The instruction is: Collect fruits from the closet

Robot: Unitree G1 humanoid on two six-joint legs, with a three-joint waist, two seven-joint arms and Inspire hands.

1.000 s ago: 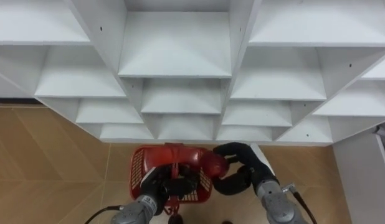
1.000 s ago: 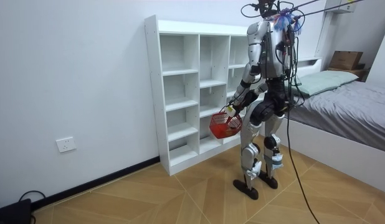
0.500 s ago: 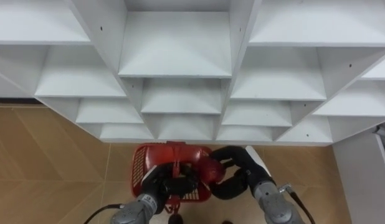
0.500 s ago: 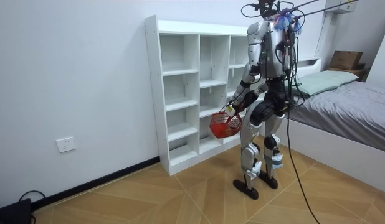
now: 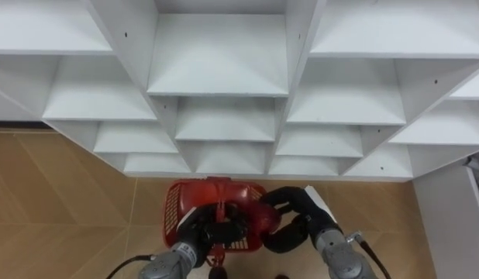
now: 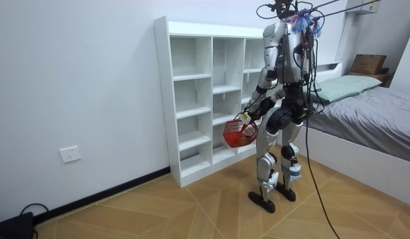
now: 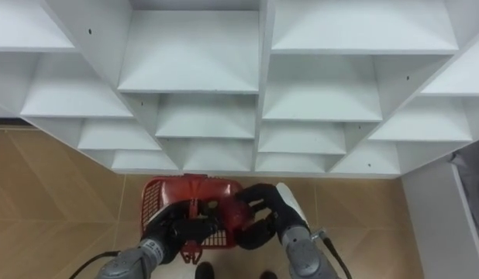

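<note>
- Now the right hand (image 5: pixel 301 203) is curled round a red fruit (image 5: pixel 263 219), low in the frame, right at the right rim of the basket (image 5: pixel 174 209).
- Left hand (image 5: pixel 194 236) is clenched on the handle (image 5: pixel 221 203) and holds the basket before the white shelf (image 5: pixel 216 54).
- I judge the step is the drop. Bring the fruit fully over the opening, lower it inside, and only then loosen the fingers. Hold the basket level, so nothing rolls out.
</note>
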